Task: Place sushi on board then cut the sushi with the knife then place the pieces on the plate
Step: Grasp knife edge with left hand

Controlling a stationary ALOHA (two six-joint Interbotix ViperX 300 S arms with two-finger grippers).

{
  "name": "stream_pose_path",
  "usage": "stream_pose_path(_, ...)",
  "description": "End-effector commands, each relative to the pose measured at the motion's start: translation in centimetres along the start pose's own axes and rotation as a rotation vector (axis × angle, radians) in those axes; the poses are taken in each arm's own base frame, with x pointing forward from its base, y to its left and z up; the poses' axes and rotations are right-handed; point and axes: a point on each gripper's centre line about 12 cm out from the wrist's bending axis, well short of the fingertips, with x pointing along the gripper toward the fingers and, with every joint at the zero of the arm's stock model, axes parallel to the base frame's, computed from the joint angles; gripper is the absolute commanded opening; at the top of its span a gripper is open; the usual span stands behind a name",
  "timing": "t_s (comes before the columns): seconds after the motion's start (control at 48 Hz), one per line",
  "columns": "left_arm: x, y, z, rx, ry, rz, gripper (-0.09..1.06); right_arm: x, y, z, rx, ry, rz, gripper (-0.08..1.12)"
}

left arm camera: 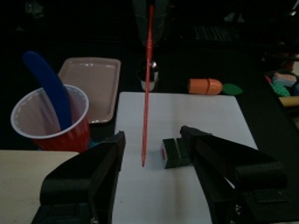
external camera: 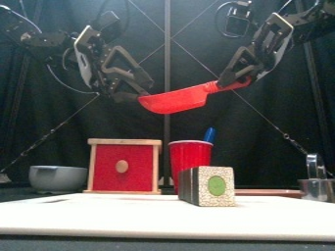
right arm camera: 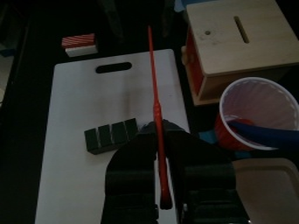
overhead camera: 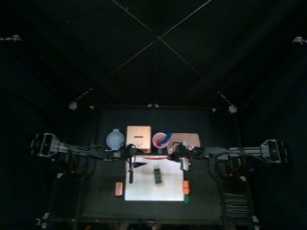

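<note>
The white board (overhead camera: 156,193) lies at the front of the table. High above it hangs the red knife (external camera: 177,98), stretched crosswise between the two arms. The right gripper (right arm camera: 159,144) is clamped tight on one end. The left gripper (left arm camera: 149,138) stands wide open around the other end, and neither jaw seems to touch it. If the right one lets go before the left closes, the knife would likely fall onto the board. The sushi (external camera: 207,185) sits on the board, its blocks together, well below both grippers and held by neither.
</note>
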Motion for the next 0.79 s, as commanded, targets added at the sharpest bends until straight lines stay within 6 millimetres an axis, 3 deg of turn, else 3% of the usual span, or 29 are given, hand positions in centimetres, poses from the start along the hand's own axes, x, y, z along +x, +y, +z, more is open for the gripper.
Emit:
stream_pose_path(0.021,0.78,-0.05,1.02,0.014,-0.028,-0.004,0.88,-0.28,0.21,0.70,-0.002,-0.030,0.005,0.28)
stream_pose_path(0.292,1.28,0.14,1.17,0.026,-0.028,-0.002,0.83,-0.26,0.67,0.53,-0.007,-0.026,0.019,0.28)
stream_pose_path(0.792,1.46,0.27,0.55,0.033,-0.006,-0.002,0.43,-0.24,0.67,0.51,-0.002,-0.039,0.018,0.28)
